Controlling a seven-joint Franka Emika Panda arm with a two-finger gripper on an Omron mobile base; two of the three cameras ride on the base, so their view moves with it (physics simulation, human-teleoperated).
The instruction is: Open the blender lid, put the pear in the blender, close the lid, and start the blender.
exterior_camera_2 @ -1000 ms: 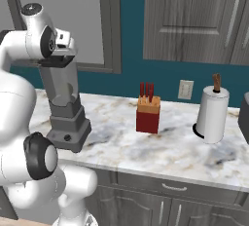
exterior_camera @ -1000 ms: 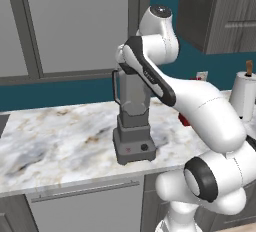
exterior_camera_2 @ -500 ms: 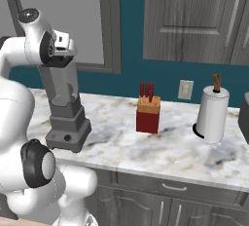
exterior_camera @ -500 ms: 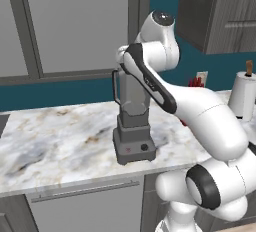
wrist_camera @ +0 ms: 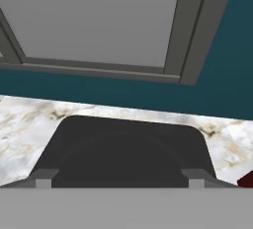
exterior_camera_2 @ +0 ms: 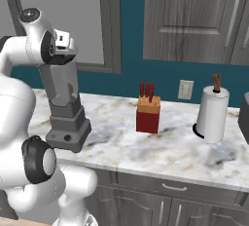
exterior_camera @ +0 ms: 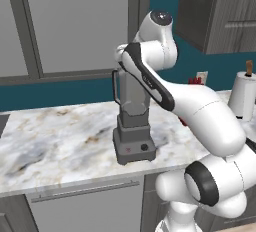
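The grey blender [exterior_camera: 132, 121] stands on the marble counter, its boxy base [exterior_camera_2: 68, 132] showing a red button and a black knob. In the hand view the black blender lid [wrist_camera: 126, 149] lies on the jar just below the camera. My gripper [wrist_camera: 121, 178] hovers right over the lid, open, with one fingertip [wrist_camera: 44, 177] near each side edge of the lid. From the right base view the hand [exterior_camera_2: 61, 52] sits at the top of the jar [exterior_camera_2: 61, 86]. The pear is out of view.
A red knife block [exterior_camera_2: 148, 115] stands on the counter [exterior_camera_2: 146, 147] to the right of the blender, and a paper towel roll [exterior_camera_2: 211, 115] further right. Grey wall cabinets hang off to the right of the hand. The counter's front edge runs below the blender base.
The arm's upper joints have swung a little to the side. The hand stays at the top of the blender jar, and the blender has not moved.
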